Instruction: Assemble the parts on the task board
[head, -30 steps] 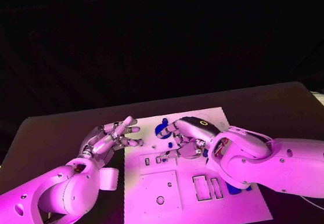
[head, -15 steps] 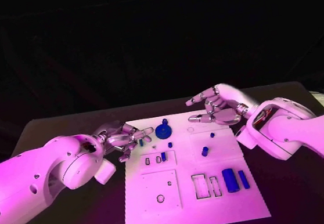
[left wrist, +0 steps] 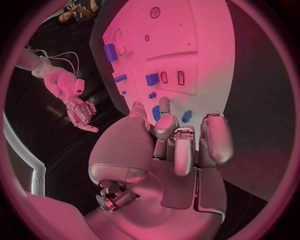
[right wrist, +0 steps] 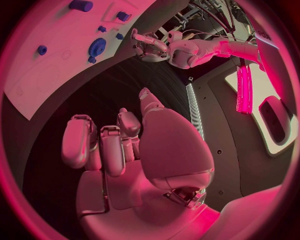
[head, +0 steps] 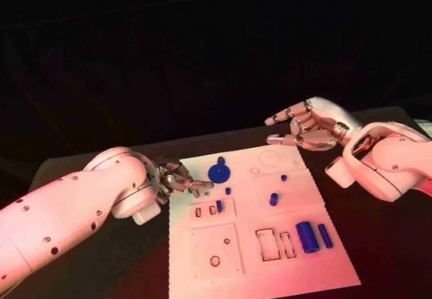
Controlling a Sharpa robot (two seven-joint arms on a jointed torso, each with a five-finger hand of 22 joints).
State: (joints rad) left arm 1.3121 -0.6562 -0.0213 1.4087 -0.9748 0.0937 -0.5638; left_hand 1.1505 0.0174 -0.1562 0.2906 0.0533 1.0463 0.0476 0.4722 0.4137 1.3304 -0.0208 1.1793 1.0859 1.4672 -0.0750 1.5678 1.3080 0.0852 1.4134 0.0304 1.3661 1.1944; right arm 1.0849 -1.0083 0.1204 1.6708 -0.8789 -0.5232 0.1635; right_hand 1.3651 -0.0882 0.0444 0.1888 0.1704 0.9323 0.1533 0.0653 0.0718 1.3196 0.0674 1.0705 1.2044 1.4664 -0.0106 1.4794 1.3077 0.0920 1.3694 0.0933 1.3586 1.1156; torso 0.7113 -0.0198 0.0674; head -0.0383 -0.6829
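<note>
Two hands flank the task board (head: 260, 267), the white plate taken here as landmark. The left hand (head: 180, 180) hovers at the board's left edge near its far corner, fingers loosely curled and apart, holding nothing visible. The right hand (head: 305, 129) hovers off the board's far right corner, fingers spread and empty. On the board lie a blue disc (head: 218, 172) near the far edge, a small peg (head: 274, 200) toward the middle, and two blue cylinders (head: 308, 237) toward the near right beside outlined slots. Risk, as a judgement: the left hand's fingers sit just beside the disc and small pieces, so a careless reach may nudge them or shift the unsecured board.
</note>
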